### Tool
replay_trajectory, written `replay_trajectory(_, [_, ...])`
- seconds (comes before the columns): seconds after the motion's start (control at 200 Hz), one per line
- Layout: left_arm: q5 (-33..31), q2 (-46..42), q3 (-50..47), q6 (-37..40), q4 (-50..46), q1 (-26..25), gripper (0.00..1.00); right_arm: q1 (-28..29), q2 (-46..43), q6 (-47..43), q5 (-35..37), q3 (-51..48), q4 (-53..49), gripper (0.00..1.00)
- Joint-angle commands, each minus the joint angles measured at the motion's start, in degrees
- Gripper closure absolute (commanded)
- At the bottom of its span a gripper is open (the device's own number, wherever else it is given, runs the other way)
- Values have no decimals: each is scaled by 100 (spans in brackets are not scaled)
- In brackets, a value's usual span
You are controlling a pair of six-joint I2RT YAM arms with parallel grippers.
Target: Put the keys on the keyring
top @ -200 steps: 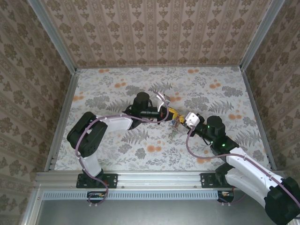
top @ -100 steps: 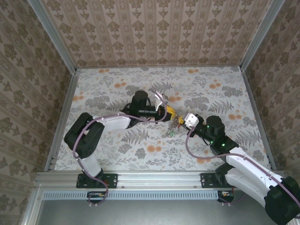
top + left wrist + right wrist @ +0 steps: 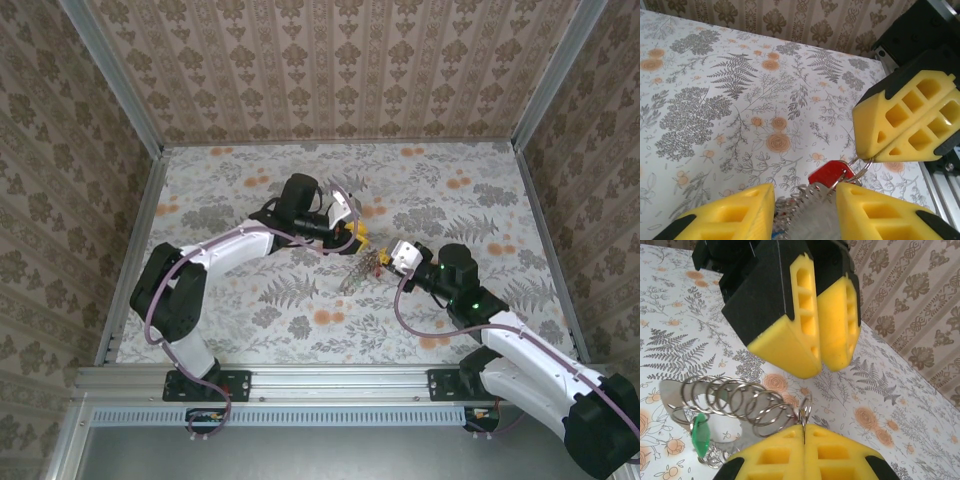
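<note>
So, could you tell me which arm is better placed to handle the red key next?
Probably the left: its pincer is open right at the red key, whereas the right pincer is shut on the keyring, steadying it.

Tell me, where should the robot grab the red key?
I'd grip the red key by its plastic head, the widest, flattest part. Come from the left tool's side, since the right tool is shut on the keyring on the other side.
</note>
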Motion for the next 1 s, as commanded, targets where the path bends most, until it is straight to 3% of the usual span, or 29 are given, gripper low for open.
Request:
replay_trajectory(0.0, [209, -76, 427, 1048, -1136, 50, 62, -16, 19, -69, -177, 198, -48, 100])
replay_trajectory(0.495, [678, 403, 1299, 2552, -2837, 87, 59, -33, 21, -49, -248, 248, -53, 100])
replay_trajectory(0.995, [174, 1053, 1919, 3064, -3492, -212, 55, -33, 64, -47, -386, 296, -48, 100])
